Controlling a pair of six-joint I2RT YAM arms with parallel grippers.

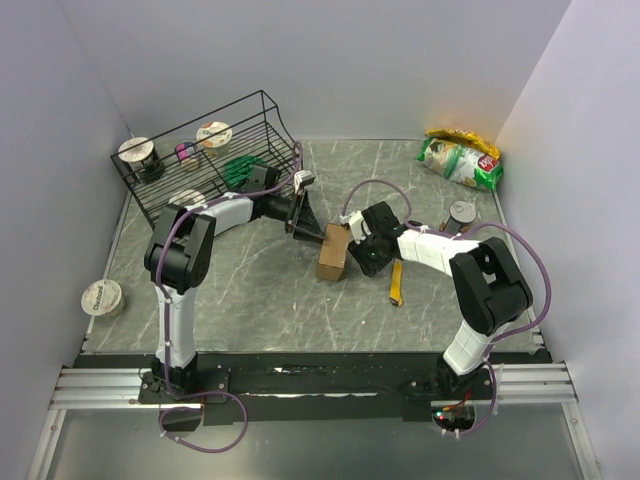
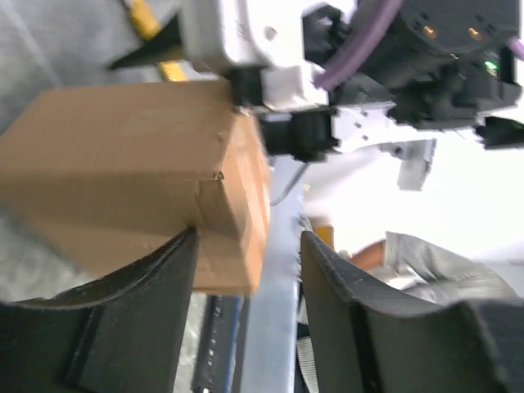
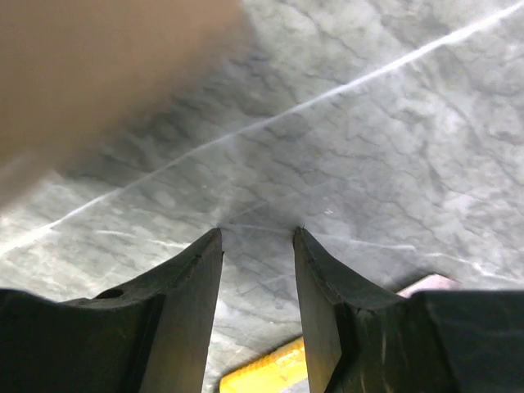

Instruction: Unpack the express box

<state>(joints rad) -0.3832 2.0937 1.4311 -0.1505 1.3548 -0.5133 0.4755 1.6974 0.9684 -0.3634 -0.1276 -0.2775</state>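
The express box [image 1: 333,252], a small brown carton, stands on the marble table between my two grippers. My left gripper [image 1: 303,222] reaches in from the left at the box's upper end. In the left wrist view the box [image 2: 139,164] fills the upper left. Its lower corner sits between the open jaws of my left gripper [image 2: 248,239], close by the left finger [image 2: 147,303] and apart from the right finger [image 2: 352,303]. My right gripper [image 1: 362,248] sits against the box's right side. In its own view my right gripper [image 3: 257,237] is open over bare table, with the box [image 3: 98,74] blurred at upper left.
A black wire rack [image 1: 215,150] with cups and a green item stands at the back left. A green snack bag [image 1: 460,158] lies back right, with a small round lid [image 1: 462,212] near it. A yellow cutter [image 1: 396,282] lies right of the box. A white cup [image 1: 101,297] sits front left.
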